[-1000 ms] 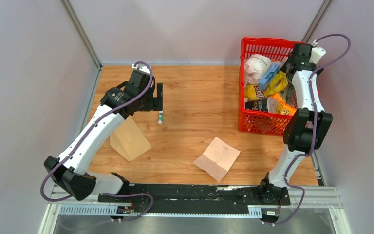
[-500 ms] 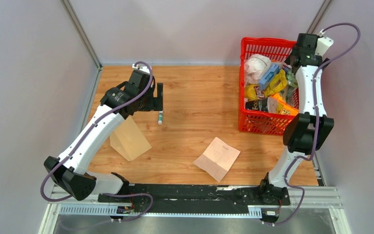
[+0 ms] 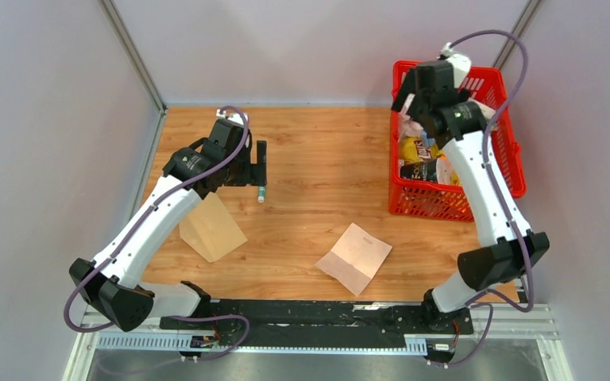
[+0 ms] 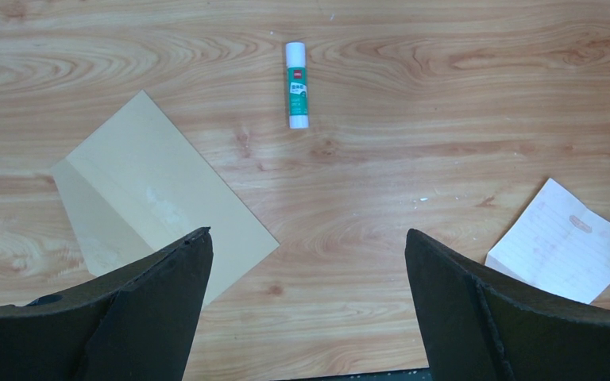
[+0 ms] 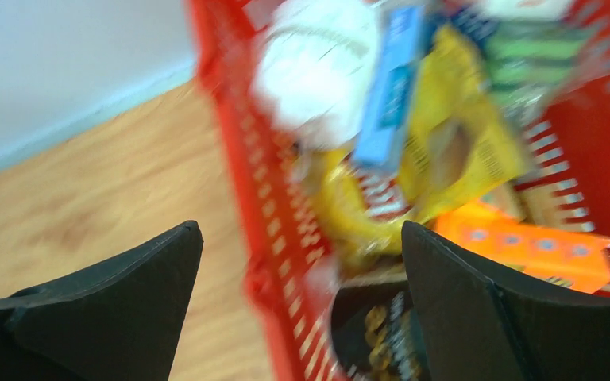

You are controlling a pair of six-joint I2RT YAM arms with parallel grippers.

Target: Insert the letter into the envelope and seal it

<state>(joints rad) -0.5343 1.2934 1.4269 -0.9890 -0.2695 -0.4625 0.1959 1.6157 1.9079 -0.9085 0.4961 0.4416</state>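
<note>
- Letter (image 3: pixel 354 258) lay flat on the table (image 3: pixel 326 159) (well apart from the envelope (image 3: pixel 211 228)).
- Left gripper (image 4: pixel 308 236) hung near a glue stick (image 4: pixel 297 86), jaws apart, empty.
- Right gripper (image 5: pixel 302 228), jaws apart, hovered over the basket (image 3: pixel 433 208).

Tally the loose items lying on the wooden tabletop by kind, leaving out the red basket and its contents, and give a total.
Envelope: 1
Letter: 1
Glue stick: 1
Total: 3
</note>
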